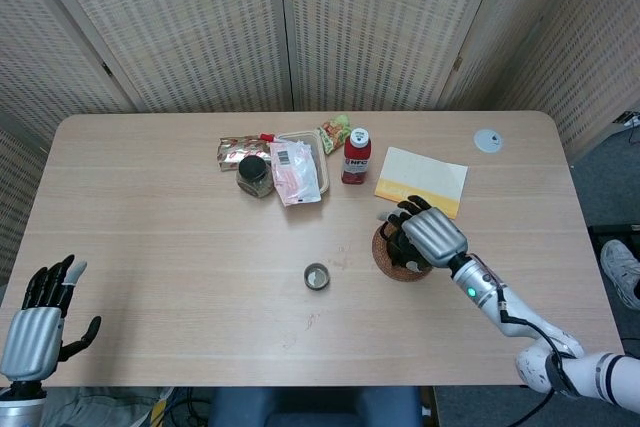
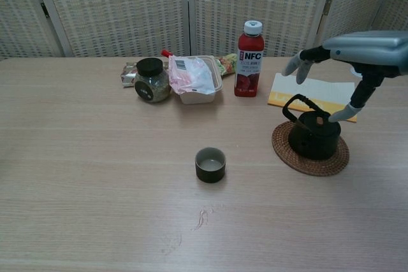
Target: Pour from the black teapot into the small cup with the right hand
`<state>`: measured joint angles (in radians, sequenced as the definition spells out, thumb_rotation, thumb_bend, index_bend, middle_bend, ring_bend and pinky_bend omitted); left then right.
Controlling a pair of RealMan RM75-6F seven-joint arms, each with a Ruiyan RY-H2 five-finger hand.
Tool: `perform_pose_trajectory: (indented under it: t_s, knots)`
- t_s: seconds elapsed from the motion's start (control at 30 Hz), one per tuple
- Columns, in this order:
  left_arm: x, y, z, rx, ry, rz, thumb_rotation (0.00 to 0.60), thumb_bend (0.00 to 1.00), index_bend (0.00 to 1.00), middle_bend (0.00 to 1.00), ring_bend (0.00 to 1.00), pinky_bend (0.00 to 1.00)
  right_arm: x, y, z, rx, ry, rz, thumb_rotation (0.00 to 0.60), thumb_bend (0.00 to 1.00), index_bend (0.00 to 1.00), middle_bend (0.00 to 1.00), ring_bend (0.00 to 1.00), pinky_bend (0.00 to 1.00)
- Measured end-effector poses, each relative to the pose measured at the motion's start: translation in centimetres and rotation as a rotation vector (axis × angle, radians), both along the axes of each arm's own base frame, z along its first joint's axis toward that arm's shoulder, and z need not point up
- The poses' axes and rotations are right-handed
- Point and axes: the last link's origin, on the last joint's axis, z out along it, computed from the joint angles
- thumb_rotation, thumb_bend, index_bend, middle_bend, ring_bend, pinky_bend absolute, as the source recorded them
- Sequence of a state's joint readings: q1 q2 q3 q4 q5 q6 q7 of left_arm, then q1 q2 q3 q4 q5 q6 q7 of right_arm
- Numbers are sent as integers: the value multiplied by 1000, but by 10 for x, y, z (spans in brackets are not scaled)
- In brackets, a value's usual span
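Black teapot (image 2: 313, 136) on a brown woven mat (image 2: 310, 153); dark cup (image 2: 210, 164) with a pale inside; red bottle (image 2: 249, 60) with a white cap; yellow-and-cream booklet (image 2: 313, 93); silver-and-black hands, right hand (image 2: 357, 55), left hand (image 1: 38, 310); light wood-grain table (image 2: 95, 176).

Silver hands (image 1: 433, 233) — black fingers (image 1: 405, 210); pale tips.
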<state>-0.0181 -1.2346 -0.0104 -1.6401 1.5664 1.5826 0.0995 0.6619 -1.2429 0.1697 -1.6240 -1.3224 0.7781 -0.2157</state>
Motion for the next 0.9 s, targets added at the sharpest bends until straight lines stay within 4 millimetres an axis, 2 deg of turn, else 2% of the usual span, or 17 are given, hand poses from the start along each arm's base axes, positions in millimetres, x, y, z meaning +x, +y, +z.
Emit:
perform_pose_trajectory:
  t_s: [0.33, 0.9]
  knots:
    - [-4, -2, 1, 1, 2, 15, 600, 336, 0, 0, 0, 0, 10, -26, -32, 35, 45, -8, 600, 12, 189, 283, 122, 109]
    - [-10, -3, 2, 4, 4, 28, 600, 336, 0, 0, 0, 0, 5, -44, -63, 67, 101, -69, 600, 13, 189, 291, 122, 109]
